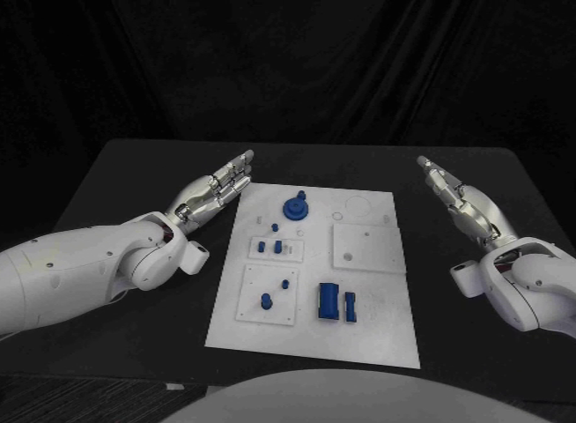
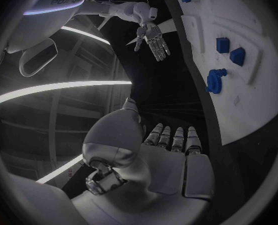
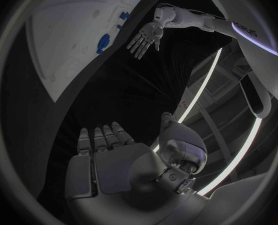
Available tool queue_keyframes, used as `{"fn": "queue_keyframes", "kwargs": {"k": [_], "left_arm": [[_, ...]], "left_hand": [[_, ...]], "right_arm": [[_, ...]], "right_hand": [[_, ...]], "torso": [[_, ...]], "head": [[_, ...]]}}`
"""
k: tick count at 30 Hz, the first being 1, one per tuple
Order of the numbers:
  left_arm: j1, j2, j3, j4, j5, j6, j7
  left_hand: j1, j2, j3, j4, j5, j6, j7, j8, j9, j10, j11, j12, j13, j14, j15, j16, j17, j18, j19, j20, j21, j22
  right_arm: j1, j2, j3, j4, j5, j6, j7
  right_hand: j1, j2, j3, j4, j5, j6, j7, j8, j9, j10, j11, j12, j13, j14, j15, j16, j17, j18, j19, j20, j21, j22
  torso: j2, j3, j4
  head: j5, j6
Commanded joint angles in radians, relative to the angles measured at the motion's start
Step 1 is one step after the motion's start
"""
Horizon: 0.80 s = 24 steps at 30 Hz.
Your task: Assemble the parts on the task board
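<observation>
Both hands hang empty beside the work: the left hand [image 1: 216, 194] is held flat with fingers straight and slightly apart just off the left edge of the task board [image 1: 377, 339], and the right hand [image 1: 460, 204] mirrors it off the right edge, neither touching anything.

On the white board the blue parts sit well apart: a round gear-like part [image 1: 296, 209] near the far edge, small pegs [image 1: 278, 247] on a raised oblong plate below it, two more small pieces [image 1: 274, 295] on the near-left plate, and a pair of upright blocks [image 1: 336, 302] near the middle front. They look like hard, light plastic (probably printed), so stiff and unlikely to break, yet smooth and small enough to slip or tip; a fingertip pinch across the flat sides of the blocks, or round the gear's rim, seems the safest hold.

Sockets in the plain plate [image 1: 365, 247] to the right are faint, and I cannot tell which pegs are seated or loose.
</observation>
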<state>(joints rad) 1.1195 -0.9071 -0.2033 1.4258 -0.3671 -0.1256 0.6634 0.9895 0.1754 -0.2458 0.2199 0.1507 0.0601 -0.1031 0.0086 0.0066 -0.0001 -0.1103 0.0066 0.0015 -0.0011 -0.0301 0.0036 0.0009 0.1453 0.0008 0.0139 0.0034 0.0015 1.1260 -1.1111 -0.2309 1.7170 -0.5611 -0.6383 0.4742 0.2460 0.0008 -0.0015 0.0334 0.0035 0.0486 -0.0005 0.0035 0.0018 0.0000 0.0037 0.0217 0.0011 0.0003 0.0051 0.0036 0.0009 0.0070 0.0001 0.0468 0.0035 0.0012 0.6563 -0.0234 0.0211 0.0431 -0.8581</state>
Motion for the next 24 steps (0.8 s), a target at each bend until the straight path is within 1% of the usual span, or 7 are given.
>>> {"fn": "queue_keyframes", "kwargs": {"k": [1,3,10,11,12,14,24], "left_arm": [[-0.005,0.012,0.014,0.015,0.042,-0.072,-0.010],[-0.009,0.020,0.027,0.024,0.065,-0.112,-0.019],[-0.033,0.063,0.097,0.072,0.185,-0.324,-0.069],[-0.037,0.069,0.108,0.079,0.203,-0.355,-0.076],[-0.042,0.078,0.123,0.089,0.229,-0.401,-0.087],[-0.048,0.090,0.142,0.102,0.261,-0.458,-0.100],[-0.068,0.124,0.199,0.141,0.359,-0.630,-0.140]], "left_hand": [[-0.325,-0.057,0.081,-0.073,-0.050,-0.060,0.103,-0.009,-0.007,0.000,0.035,-0.007,-0.001,0.001,0.030,-0.004,-0.001,-0.044,-0.001,-0.014,-0.003,-0.002],[-0.370,-0.065,0.091,-0.083,-0.056,-0.060,0.103,-0.009,-0.007,0.000,0.110,-0.007,-0.001,0.001,0.030,-0.004,-0.001,-0.054,-0.001,-0.014,-0.003,-0.002],[-0.528,-0.093,0.128,-0.120,-0.081,-0.060,0.103,-0.009,-0.007,0.000,0.110,-0.007,-0.001,0.001,0.030,-0.004,-0.001,-0.065,-0.001,-0.014,-0.003,-0.002],[-0.547,-0.097,0.133,-0.125,-0.151,-0.060,0.103,-0.009,-0.007,0.000,0.110,-0.007,-0.001,0.001,0.030,-0.004,-0.001,-0.066,-0.001,-0.014,-0.003,-0.002],[-0.571,-0.101,0.138,-0.130,-0.151,-0.060,0.103,-0.009,-0.007,0.000,0.110,-0.007,-0.001,0.001,0.030,-0.004,-0.001,-0.145,-0.001,-0.014,-0.003,-0.002],[-0.600,-0.175,0.145,-0.137,-0.151,-0.060,0.103,-0.009,-0.007,0.000,0.110,-0.007,-0.001,0.001,0.030,-0.004,-0.001,-0.145,-0.001,-0.014,-0.003,-0.002],[-0.727,-0.175,0.246,-0.220,-0.151,-0.060,0.103,-0.009,-0.007,0.000,0.110,-0.007,-0.001,0.001,0.030,-0.004,-0.001,-0.145,-0.001,-0.014,-0.003,-0.002]], "right_arm": [[-0.008,0.027,0.017,-0.012,0.065,-0.022,0.005],[-0.013,0.052,0.034,-0.023,0.105,-0.031,0.009],[-0.042,0.181,0.126,-0.080,0.317,-0.078,0.026],[-0.046,0.199,0.138,-0.088,0.346,-0.084,0.028],[-0.052,0.224,0.156,-0.100,0.387,-0.093,0.032],[-0.059,0.254,0.176,-0.113,0.435,-0.104,0.035],[-0.076,0.330,0.230,-0.147,0.559,-0.131,0.046]], "right_hand": [[-0.104,-0.001,0.002,-0.033,-0.004,-0.049,0.000,-0.004,-0.002,0.000,-0.004,-0.022,-0.001,0.000,-0.005,-0.004,-0.001,-0.007,0.000,-0.047,-0.004,-0.001],[-0.143,-0.001,0.002,-0.033,-0.004,-0.049,0.000,-0.004,-0.002,0.000,-0.004,-0.022,-0.001,0.000,-0.005,-0.004,-0.001,-0.007,0.000,-0.047,-0.004,-0.001],[-0.246,-0.001,0.002,-0.033,-0.004,-0.049,0.000,-0.004,-0.002,0.000,-0.004,-0.022,-0.001,0.000,-0.005,-0.004,-0.001,-0.007,0.000,-0.047,-0.004,-0.001],[-0.246,-0.001,0.002,-0.033,-0.004,-0.049,0.000,-0.004,-0.002,0.000,-0.004,-0.022,-0.001,0.000,-0.005,-0.004,-0.001,-0.007,0.000,-0.047,-0.004,-0.001],[-0.246,-0.001,0.002,-0.033,-0.004,-0.049,0.000,-0.004,-0.002,0.000,-0.004,-0.022,-0.001,0.000,-0.005,-0.004,-0.001,-0.007,0.000,-0.047,-0.004,-0.001],[-0.246,-0.001,0.002,-0.033,-0.004,-0.049,0.000,-0.004,-0.002,0.000,-0.004,-0.022,-0.001,0.000,-0.005,-0.004,-0.001,-0.007,0.000,-0.047,-0.004,-0.001],[-0.246,-0.001,0.002,-0.033,-0.004,-0.049,0.000,-0.004,-0.002,0.000,-0.004,-0.022,-0.001,0.000,-0.005,-0.004,-0.001,-0.007,0.000,-0.047,-0.004,-0.001]], "torso": [[-0.014,0.0028,-0.0027],[-0.022,0.0046,-0.0043],[-0.067,0.0139,-0.0126],[-0.073,0.0152,-0.0137],[-0.081,0.0168,-0.0152],[-0.090,0.0188,-0.0169],[-0.112,0.0234,-0.0211]], "head": [[-0.005,0.026],[-0.008,0.046],[-0.026,0.151],[-0.028,0.165],[-0.031,0.184],[-0.035,0.206],[-0.043,0.258]]}}
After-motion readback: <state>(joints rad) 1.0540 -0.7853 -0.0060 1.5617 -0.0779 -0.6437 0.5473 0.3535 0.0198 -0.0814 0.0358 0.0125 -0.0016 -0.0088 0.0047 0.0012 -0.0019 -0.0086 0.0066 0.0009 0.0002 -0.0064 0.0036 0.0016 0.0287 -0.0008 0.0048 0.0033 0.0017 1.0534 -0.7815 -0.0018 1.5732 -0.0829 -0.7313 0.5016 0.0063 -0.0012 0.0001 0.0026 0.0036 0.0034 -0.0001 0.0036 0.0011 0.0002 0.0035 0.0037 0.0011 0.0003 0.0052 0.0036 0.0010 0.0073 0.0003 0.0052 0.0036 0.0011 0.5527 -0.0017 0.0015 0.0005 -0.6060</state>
